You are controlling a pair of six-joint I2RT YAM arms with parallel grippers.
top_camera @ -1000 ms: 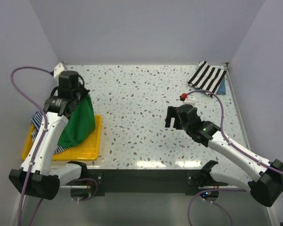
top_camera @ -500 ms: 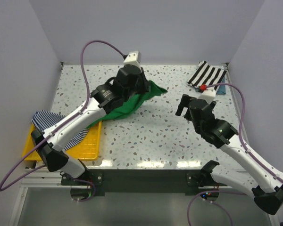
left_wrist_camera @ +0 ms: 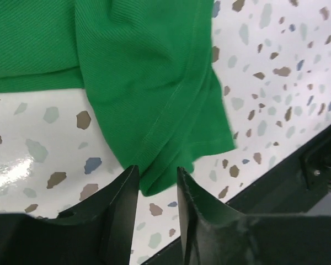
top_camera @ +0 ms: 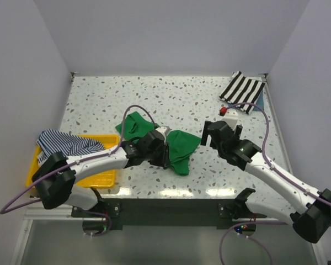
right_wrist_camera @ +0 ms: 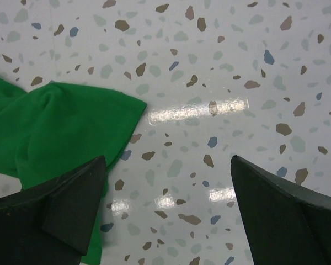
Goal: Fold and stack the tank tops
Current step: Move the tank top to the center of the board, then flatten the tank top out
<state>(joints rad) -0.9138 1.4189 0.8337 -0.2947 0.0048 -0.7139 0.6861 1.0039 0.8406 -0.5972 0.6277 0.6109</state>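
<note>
Because the green tank top [top_camera: 182,146] lies bunched in the middle of the table [top_camera: 127,99], not flat, the step in hand looks like spreading it before any fold. The left gripper [left_wrist_camera: 156,170] sits low at the top's near hem. Its fingers are narrowly apart with bare table showing between them, so it seems not to be clamped on the cloth. The right gripper [right_wrist_camera: 166,176] hovers beside the top's right edge with its jaws wide apart and nothing in them. To do this well, each gripper should probably pinch a single layer at an outer hem or strap, then draw it outward and low until the cloth lies smooth. The striped tank top [top_camera: 66,144] waits well apart, draped over the far left rim of the yellow tray [top_camera: 102,175]. A black-and-white striped cloth [top_camera: 241,90] lies in the far right corner, out of the way. The left arm's purple cable [top_camera: 133,108] loops over the green top's far part and might snag it.
</note>
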